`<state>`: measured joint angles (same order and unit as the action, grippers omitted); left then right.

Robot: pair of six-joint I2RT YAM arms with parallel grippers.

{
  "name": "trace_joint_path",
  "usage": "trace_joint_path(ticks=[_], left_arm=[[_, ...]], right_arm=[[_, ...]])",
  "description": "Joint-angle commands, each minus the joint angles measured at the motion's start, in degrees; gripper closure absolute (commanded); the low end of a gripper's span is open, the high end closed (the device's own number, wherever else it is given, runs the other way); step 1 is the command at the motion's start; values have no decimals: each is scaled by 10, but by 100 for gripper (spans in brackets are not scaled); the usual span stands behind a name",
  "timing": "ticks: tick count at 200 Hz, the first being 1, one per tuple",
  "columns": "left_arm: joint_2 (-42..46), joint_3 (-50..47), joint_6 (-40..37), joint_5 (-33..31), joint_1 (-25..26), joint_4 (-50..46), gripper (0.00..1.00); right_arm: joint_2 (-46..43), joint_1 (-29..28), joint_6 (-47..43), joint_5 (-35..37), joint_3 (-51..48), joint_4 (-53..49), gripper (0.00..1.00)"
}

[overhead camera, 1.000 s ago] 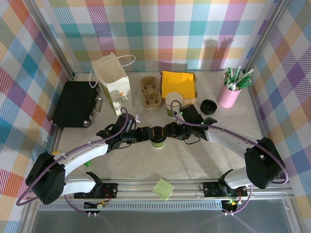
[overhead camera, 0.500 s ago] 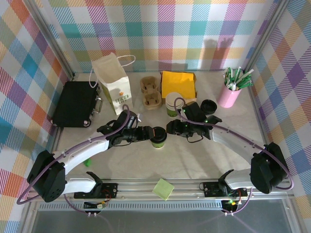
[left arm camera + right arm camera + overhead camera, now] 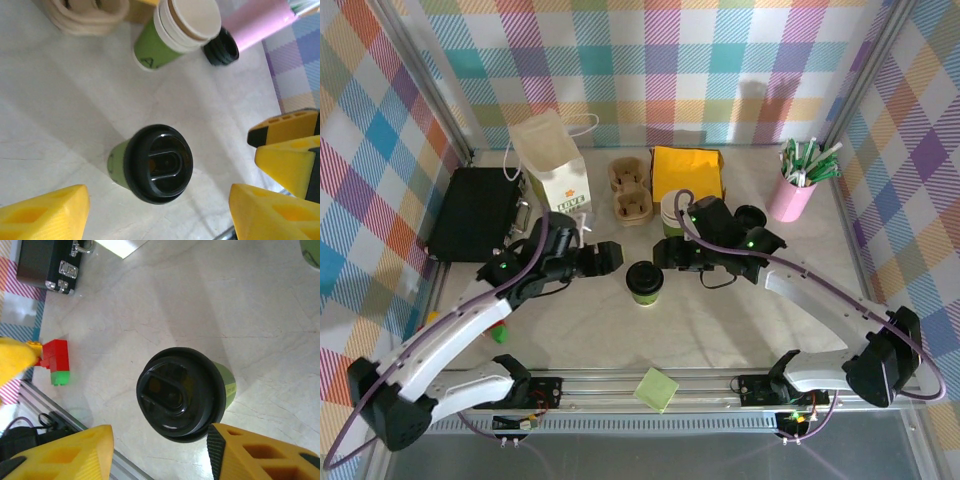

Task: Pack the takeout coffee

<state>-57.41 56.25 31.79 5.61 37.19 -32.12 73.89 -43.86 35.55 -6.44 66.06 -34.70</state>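
The takeout coffee (image 3: 644, 283) is a small green cup with a black lid, standing upright and alone at the middle of the table. My left gripper (image 3: 608, 256) hovers up and to its left, open, with nothing between its yellow fingers (image 3: 45, 212). My right gripper (image 3: 667, 254) hovers up and to its right, also open and empty. In the left wrist view the cup (image 3: 157, 163) sits ahead of the left gripper (image 3: 160, 215). The right wrist view has the lid (image 3: 181, 392) just ahead of the right gripper (image 3: 160, 457), close to one finger (image 3: 260, 455).
A white paper bag (image 3: 552, 170) stands open at the back left beside a black case (image 3: 475, 212). Behind the arms are a cardboard cup carrier (image 3: 630, 190), yellow napkins (image 3: 687, 172), a cup stack (image 3: 676, 215), a spare black lid (image 3: 750, 218) and a pink cup of sticks (image 3: 792, 192). A red-green brick (image 3: 500, 330) lies front left.
Both grippers have risen well above the cup. Their jaws have widened, and the cup now stands free.
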Motion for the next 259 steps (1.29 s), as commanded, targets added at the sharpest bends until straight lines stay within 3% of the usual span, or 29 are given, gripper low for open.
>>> trace_joint_path(ticks=[1,32,52,65,75,145,259], left_arm=[[56,6,-12,-96,-6,-70,24],[138,-19,-11,-180,-7,-96,22],[181,-35,-12,-203,-7,-105,21],[202,-41,-15,-208,-7,-108,21],[214,-45,-17,-210,-7,-109,21],[226,-45,-34,-211,-7,-113,21],[226,-49,-40,-209,-7,-113,21]], right_arm=[[26,-31,-19,86,44,-83,44],[70,-80,-22,159,91,-122,40],[101,-105,-16,201,121,-151,38],[118,-118,-15,217,133,-157,36],[129,-127,-17,223,141,-158,28],[204,-143,-21,231,173,-165,19],[258,-151,-22,236,190,-172,18]])
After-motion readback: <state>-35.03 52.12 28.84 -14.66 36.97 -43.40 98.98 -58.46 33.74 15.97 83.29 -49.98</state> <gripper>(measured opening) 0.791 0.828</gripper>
